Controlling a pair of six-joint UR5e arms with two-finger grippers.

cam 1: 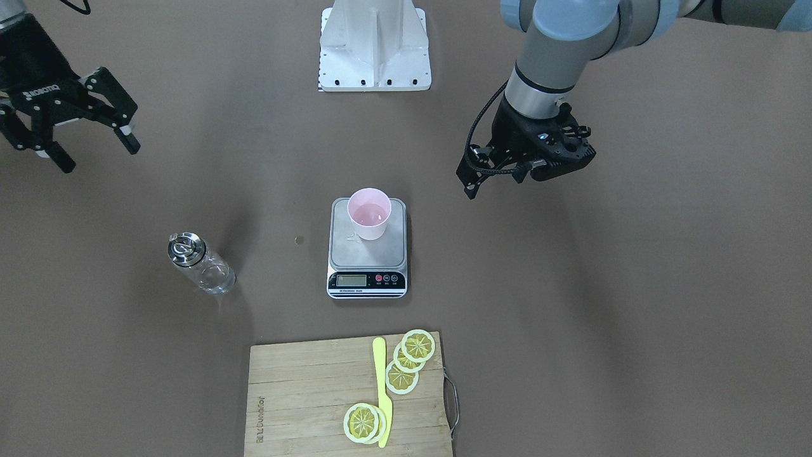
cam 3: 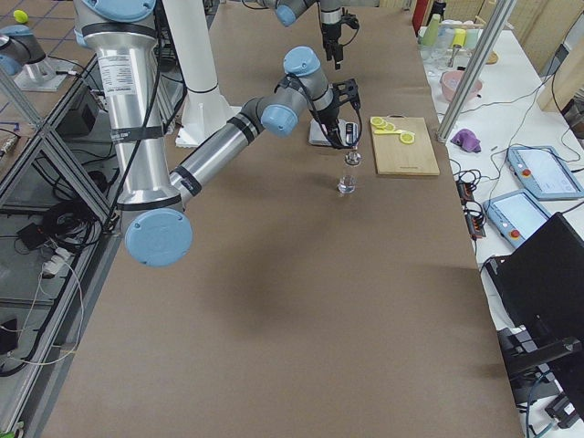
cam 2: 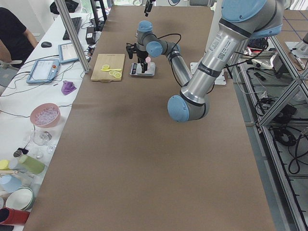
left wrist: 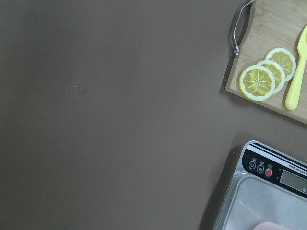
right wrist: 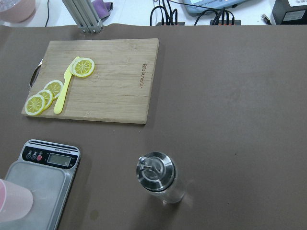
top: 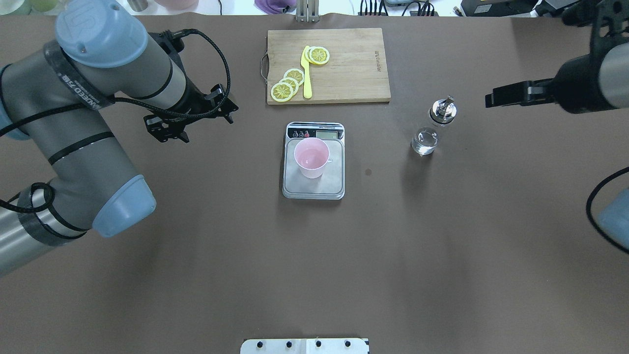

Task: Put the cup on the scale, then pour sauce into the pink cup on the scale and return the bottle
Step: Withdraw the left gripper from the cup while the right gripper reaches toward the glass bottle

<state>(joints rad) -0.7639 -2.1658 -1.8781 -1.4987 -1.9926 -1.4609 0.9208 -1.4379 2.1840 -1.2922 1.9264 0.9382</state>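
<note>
The pale pink cup (cam 1: 368, 214) stands upright on the far part of the scale's steel platform (cam 1: 368, 255); they also show in the overhead view, cup (top: 311, 157) on scale (top: 313, 188). The clear bottle (cam 1: 200, 263) with its metal spout cap stands on the table on the robot's right of the scale, also in the right wrist view (right wrist: 158, 179). My left gripper (cam 1: 526, 166) hovers beside the scale, apart from the cup, and looks open and empty. My right gripper (cam 1: 98, 157) is open and empty, raised away from the bottle.
A wooden cutting board (cam 1: 304, 393) with lemon slices (cam 1: 406, 362) and a yellow knife (cam 1: 382, 387) lies beyond the scale, on the operators' side. The robot's white base plate (cam 1: 374, 57) sits at the table's near edge.
</note>
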